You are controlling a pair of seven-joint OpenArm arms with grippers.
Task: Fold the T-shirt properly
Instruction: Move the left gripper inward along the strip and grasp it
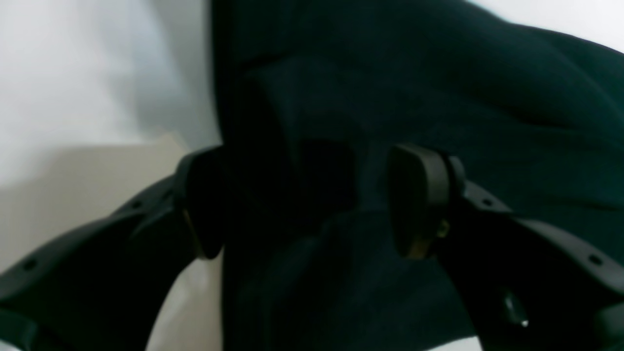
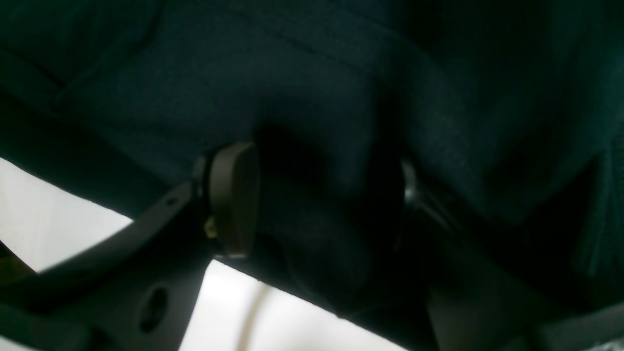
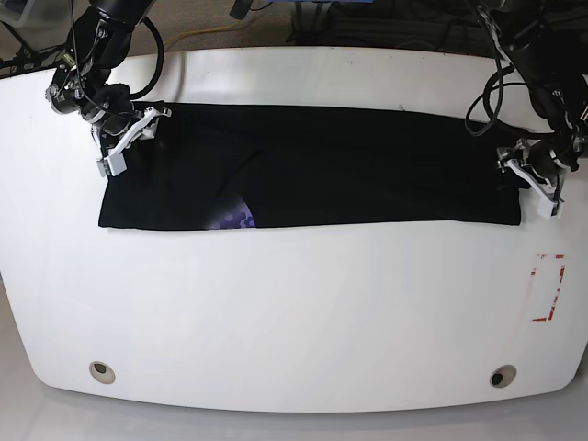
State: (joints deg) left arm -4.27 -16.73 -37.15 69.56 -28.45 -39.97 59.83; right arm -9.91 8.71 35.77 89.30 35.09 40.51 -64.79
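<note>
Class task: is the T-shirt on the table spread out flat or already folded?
Folded. The T-shirt lies as a long narrow band on the white table, with only a sliver of purple print showing at its near edge.

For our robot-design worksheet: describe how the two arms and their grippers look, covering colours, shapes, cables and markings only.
Both arms are black, with chunky rounded joints and loose black cables looping alongside. In the base view, white parts sit at the left gripper and the right gripper. Up close, the fingers are matt black, curved, with small round holes and flat oval pads. No lettering is visible.
</note>
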